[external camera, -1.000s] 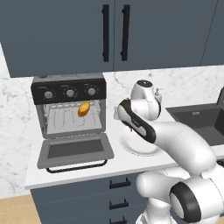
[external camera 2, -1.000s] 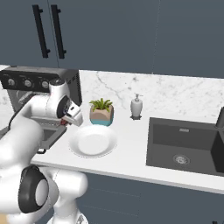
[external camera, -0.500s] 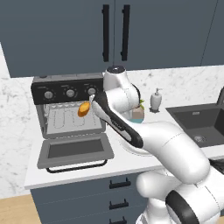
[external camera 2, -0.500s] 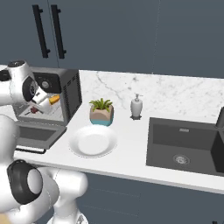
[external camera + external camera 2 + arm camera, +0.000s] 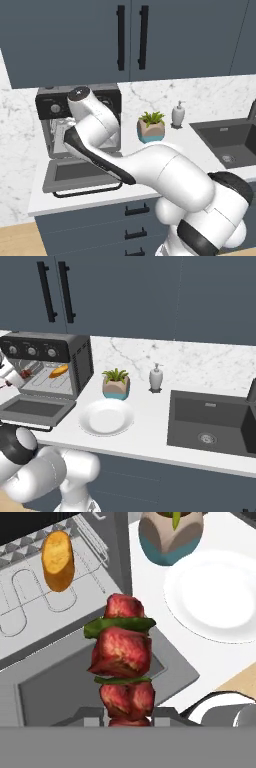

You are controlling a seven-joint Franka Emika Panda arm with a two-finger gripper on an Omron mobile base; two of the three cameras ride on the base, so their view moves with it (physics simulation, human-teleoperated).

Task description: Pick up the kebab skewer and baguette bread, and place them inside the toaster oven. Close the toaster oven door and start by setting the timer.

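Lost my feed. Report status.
Gripper shut on skewer, over open door. Baguette already on oven rack. Nothing in the way.

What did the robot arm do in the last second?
The arm swung from over the white plate to the toaster oven, carrying the kebab skewer shut in its gripper above the open toaster oven door. The baguette bread stayed on the rack.

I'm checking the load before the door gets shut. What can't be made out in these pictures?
- Left base view: the robot's white arm hides the boxy dark grey toaster oven's cavity.
- Hand view: the bottom edge cuts off the red-chunked kebab skewer, hiding the end effector's contact.
- Right base view: the silver-black knobs are too small to read.
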